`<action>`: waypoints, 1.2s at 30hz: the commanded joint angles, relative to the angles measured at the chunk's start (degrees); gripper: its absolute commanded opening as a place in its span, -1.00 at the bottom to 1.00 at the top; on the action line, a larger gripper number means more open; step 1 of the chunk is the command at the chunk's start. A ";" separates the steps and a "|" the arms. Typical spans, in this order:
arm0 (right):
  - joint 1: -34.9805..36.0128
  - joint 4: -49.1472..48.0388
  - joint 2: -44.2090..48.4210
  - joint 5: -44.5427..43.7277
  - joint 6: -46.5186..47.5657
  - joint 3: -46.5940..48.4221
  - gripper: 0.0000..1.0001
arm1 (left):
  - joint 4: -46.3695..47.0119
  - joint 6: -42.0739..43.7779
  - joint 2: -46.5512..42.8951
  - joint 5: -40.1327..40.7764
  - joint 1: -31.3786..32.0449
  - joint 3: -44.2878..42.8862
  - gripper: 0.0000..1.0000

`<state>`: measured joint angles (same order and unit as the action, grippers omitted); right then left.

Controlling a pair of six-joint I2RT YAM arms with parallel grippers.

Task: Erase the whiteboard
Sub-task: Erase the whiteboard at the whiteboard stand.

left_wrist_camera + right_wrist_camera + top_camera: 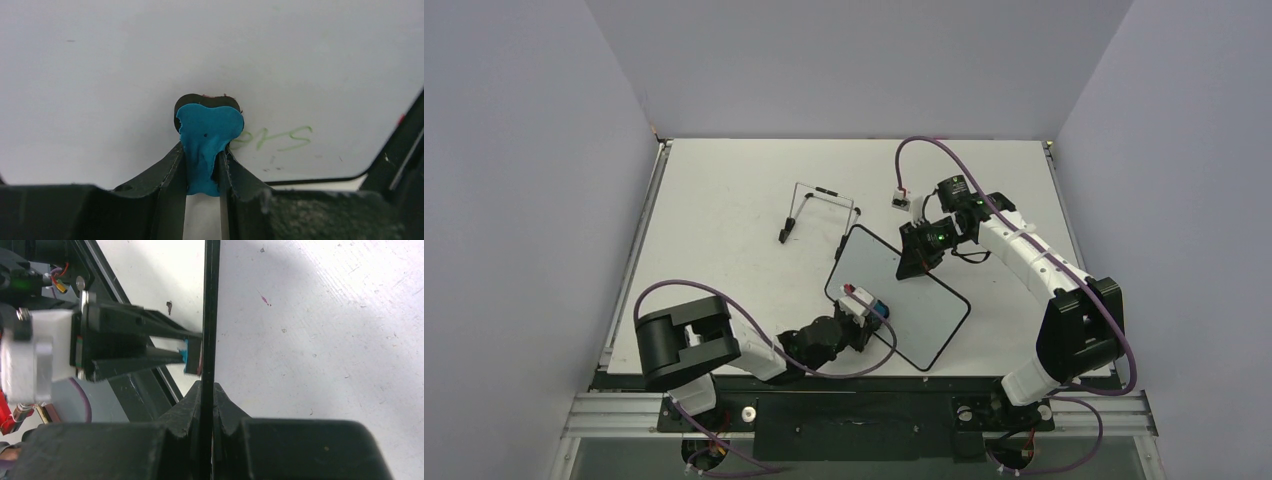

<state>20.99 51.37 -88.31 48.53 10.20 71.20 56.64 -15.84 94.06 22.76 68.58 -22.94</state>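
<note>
We see the whiteboard point(906, 300) at mid-table, between the two arms, turned at an angle to the table point(724, 190) edges. The right gripper point(916, 262) has its jaws pressed together on the board's far edge. From its wrist camera the board shows edge-on as a thin black line running between the fingers. The left gripper point(862, 312) reaches in from the near left, its jaws pinching a blue eraser point(207, 132). The eraser's dark face is pressed flat against the white surface. Just right of the eraser we read a few faint green strokes point(277, 137), close to the board's rounded corner. A wire stand point(819, 208) rests on the table behind the board, apart from it.
</note>
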 commanded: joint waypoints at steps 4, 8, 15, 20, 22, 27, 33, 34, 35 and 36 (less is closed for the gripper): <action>0.65 -0.84 2.94 9.38 -0.02 0.20 -1.00 | -1.64 4.82 1.34 -0.79 3.10 -4.81 -1.00; 0.42 -0.90 3.36 9.72 0.09 0.05 -1.00 | -6.74 1.21 -0.59 10.31 1.69 -4.83 -1.00; 0.31 -1.01 3.63 9.74 -0.14 -0.03 -1.00 | -14.00 -5.89 -2.38 13.97 -1.98 -3.90 -1.00; 0.33 -1.17 3.32 9.69 -0.31 -0.01 -1.00 | -2.07 2.11 -1.32 7.86 2.12 -2.10 -1.00; 0.34 -1.11 3.13 9.67 -0.41 -0.01 -1.00 | 0.17 4.52 -0.95 6.52 3.26 -2.41 -1.00; 0.28 -1.34 3.26 9.17 -0.53 -0.22 -1.00 | 0.65 5.33 -2.63 5.92 3.71 -2.64 -1.00; 0.31 -1.60 2.90 9.13 -0.59 -0.22 -1.00 | 2.02 -1.61 -8.09 0.38 -0.37 1.55 -1.00; 0.34 -1.56 2.89 9.12 -0.43 -0.29 -1.00 | 2.66 -2.77 -8.49 -0.82 -1.25 2.27 -1.00; 0.40 -1.59 2.99 9.12 -0.35 -0.39 -1.00 | 3.51 -4.51 -9.08 -2.23 -2.64 3.55 -1.00; 0.38 -1.58 3.07 9.12 -0.15 -0.37 -1.00 | 3.54 -5.01 -9.25 -2.61 -3.13 3.75 -1.00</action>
<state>20.78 51.00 -88.31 52.10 10.24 70.48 54.04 -14.92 88.01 25.82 69.06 -21.63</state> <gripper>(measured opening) 0.031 0.208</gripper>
